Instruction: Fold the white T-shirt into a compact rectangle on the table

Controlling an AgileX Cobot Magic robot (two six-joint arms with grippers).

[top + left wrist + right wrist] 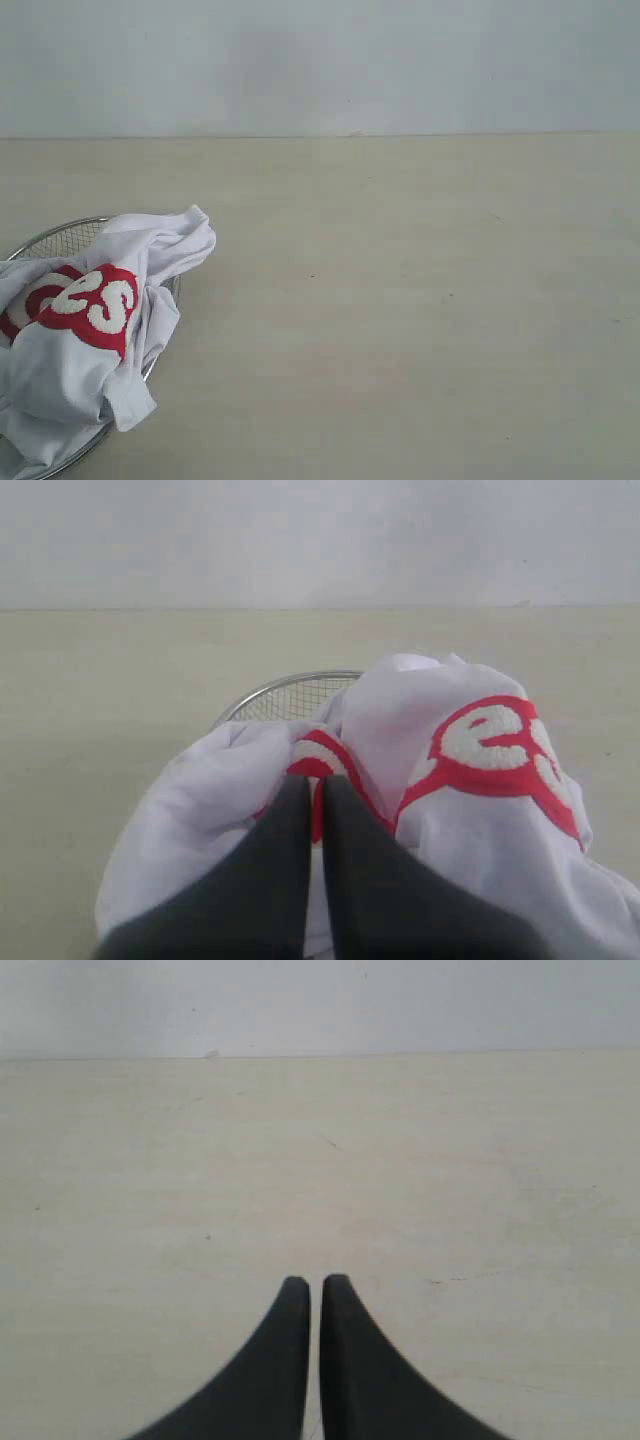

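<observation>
The white T-shirt lies crumpled in a heap at the lower left of the exterior view, its red patch with white letters facing up. In the left wrist view the T-shirt fills the foreground. My left gripper hangs just in front of its folds, dark fingers pressed together, and no cloth shows between them. My right gripper is shut over the bare table with nothing in it. Neither gripper shows in the exterior view.
The shirt sits in a round wire-mesh basket whose rim shows behind the cloth. The pale beige table stretches wide to the right and back to a plain white wall.
</observation>
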